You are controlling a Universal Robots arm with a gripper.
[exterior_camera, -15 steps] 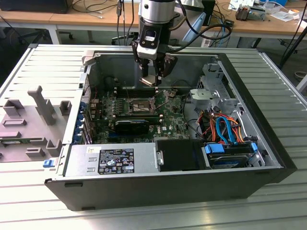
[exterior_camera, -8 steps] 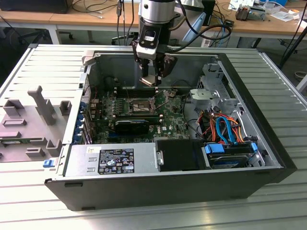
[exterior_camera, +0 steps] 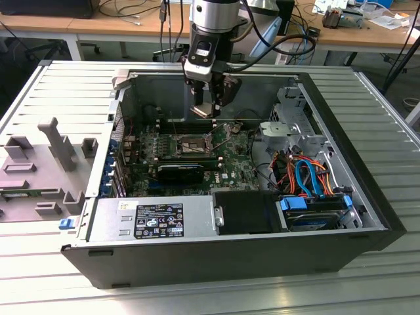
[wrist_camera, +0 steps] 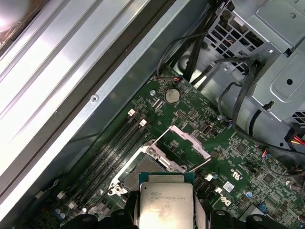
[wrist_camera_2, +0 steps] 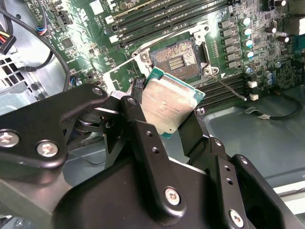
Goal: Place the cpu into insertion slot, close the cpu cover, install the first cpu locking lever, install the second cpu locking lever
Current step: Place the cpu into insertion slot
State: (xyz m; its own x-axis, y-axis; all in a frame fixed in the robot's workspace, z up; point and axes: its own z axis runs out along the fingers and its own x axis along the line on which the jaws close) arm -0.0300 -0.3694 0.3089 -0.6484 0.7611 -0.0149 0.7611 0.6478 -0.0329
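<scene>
CPU (wrist_camera_2: 169, 107) is clamped by its edges between the two black fingers (wrist_camera_2: 138, 129) of the gripper (wrist_camera_2: 164, 119), its dull silver top turned to the camera in both wrist views (wrist_camera: 166, 205). In the exterior view the gripper (exterior_camera: 209, 108) is seen hanging inside the open computer case (exterior_camera: 230, 259), with the CPU (exterior_camera: 205, 110) held clear above the board and not yet seated.

Below it, the insertion slot (wrist_camera_2: 174, 59) is seen bare, its dark square recess uncovered. The same slot (wrist_camera: 138, 171) is partly hidden by the chip in the first wrist view. The CPU cover (wrist_camera: 188, 139) is swung up and open, standing tilted at the slot's edge. A thin metal lever (wrist_camera_2: 228, 87) is raised off the board beside the slot.

The slot is set in the green motherboard (exterior_camera: 226, 164), with long black memory slots (wrist_camera: 109, 148) running just beside it. Further along the case a grey drive cage (exterior_camera: 295, 125) is mounted, with orange and blue cables (exterior_camera: 305, 174) bundled near it. A power supply (exterior_camera: 157, 216) is fitted against the near wall in the exterior view.

The case is laid on a slatted metal counter (exterior_camera: 65, 85). A grey plastic fixture (exterior_camera: 52, 151) is placed on the counter on the exterior view's left. Wooden desks (exterior_camera: 98, 23) can be made out beyond.
</scene>
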